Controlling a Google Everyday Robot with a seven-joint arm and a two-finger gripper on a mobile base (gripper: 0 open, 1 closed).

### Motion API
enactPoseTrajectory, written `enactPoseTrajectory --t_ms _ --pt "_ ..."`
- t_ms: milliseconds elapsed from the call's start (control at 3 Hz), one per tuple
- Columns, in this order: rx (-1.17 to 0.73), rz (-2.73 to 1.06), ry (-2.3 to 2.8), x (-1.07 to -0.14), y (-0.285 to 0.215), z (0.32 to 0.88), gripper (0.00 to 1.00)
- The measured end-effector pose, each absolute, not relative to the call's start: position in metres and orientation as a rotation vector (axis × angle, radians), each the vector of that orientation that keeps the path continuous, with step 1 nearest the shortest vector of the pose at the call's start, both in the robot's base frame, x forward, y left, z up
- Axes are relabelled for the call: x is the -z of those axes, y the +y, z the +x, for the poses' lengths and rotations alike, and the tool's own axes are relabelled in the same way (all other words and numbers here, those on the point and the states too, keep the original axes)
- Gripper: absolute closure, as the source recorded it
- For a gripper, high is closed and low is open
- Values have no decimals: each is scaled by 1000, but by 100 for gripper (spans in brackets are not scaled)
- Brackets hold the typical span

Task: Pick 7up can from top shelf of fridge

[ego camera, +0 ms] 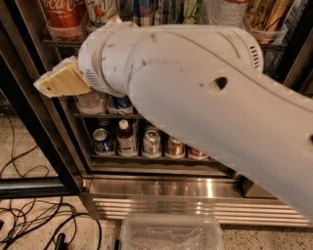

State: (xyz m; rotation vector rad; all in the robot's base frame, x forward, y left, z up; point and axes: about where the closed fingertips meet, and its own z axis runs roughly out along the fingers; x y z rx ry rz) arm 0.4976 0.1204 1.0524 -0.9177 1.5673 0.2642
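The 7up can (101,10), white and light green with an orange mark, stands on the top shelf (57,43) of the fridge (186,188), just right of a red Coca-Cola can (61,12); only its lower part shows. My big white arm (205,93) crosses most of the view. My gripper (61,82) shows as a tan wedge at the arm's left end. It is below the top shelf, to the lower left of the 7up can and apart from it.
A blue can (145,9) and clear can trays (66,31) sit on the top shelf. Lower racks hold cans (152,142) and a bottle (127,139). The dark door frame (34,112) stands at the left. Cables (29,219) and a clear plastic box (171,234) lie on the floor.
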Motion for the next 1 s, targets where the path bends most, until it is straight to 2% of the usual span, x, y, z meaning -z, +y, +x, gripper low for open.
enactPoseTrajectory --t_ms 667,1000 --pt "-230 -852 1477 -1052 108 522 0" --pt "-203 -811 1447 -1051 88 536 4"
